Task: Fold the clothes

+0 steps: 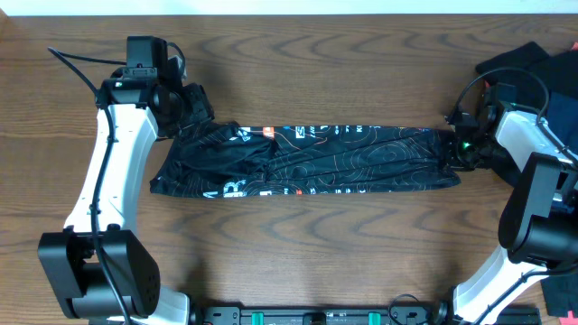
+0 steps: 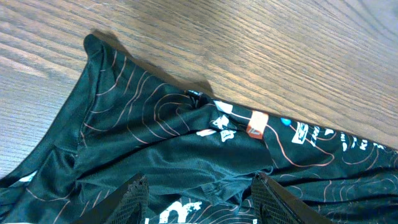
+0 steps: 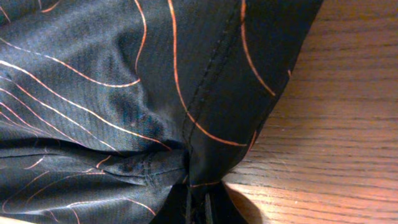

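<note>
While jersey (image 1: 316, 155) lay stretched on table (image 1: 298, 262), long axis running arm to arm, right gripper (image 3: 198, 208) pinched right end tight; left gripper (image 2: 200, 198), jaws apart, sat over left end.

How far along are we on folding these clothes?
Early. Done: the jersey lies stretched into a long band across the table. In hand: the right tool is shut on its right end; the left tool stands open over the rumpled left end. Left: no crosswise fold yet, and the dark pile at the far right corner looks unfolded.
</note>
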Robot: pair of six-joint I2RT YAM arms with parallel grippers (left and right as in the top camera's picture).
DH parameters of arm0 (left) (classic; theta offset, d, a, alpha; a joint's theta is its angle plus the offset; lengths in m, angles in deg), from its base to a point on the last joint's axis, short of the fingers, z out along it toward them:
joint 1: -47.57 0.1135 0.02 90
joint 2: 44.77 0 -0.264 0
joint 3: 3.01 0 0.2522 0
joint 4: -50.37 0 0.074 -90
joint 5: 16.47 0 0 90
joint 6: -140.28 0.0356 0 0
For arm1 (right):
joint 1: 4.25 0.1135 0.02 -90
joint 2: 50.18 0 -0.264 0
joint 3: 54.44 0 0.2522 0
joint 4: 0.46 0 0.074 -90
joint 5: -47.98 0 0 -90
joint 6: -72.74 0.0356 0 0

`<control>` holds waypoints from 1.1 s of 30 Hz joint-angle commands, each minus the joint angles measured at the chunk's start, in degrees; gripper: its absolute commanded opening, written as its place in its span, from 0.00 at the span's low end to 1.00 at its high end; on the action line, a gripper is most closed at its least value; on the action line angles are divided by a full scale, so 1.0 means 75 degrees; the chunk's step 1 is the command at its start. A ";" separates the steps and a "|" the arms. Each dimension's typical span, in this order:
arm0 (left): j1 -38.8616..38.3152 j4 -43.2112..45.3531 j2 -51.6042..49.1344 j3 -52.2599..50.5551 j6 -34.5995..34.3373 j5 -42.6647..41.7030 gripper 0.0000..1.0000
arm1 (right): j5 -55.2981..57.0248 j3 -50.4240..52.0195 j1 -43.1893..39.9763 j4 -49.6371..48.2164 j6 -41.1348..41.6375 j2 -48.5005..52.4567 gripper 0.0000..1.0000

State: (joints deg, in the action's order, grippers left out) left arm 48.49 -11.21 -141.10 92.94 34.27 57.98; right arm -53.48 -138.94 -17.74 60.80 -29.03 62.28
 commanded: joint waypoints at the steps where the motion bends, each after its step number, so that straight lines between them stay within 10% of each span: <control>1: 0.0020 -0.0105 -0.0029 0.0015 0.0134 0.0472 0.56 | 0.0315 -0.0119 0.0070 -0.0029 0.0484 0.0192 0.01; 14: 0.0490 -0.0431 -0.0032 -0.0047 0.0128 0.0714 0.56 | 0.1655 -0.2375 0.0493 0.1682 0.1049 0.0192 0.01; 33: 0.0504 -0.0484 -0.0035 -0.0082 0.0128 0.0764 0.56 | 0.1326 -0.2404 0.4415 0.1134 0.1469 0.0294 0.05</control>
State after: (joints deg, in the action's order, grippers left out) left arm 52.06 -14.49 -141.10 92.90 34.27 63.23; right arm -43.36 -156.23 13.75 69.74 -20.07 63.79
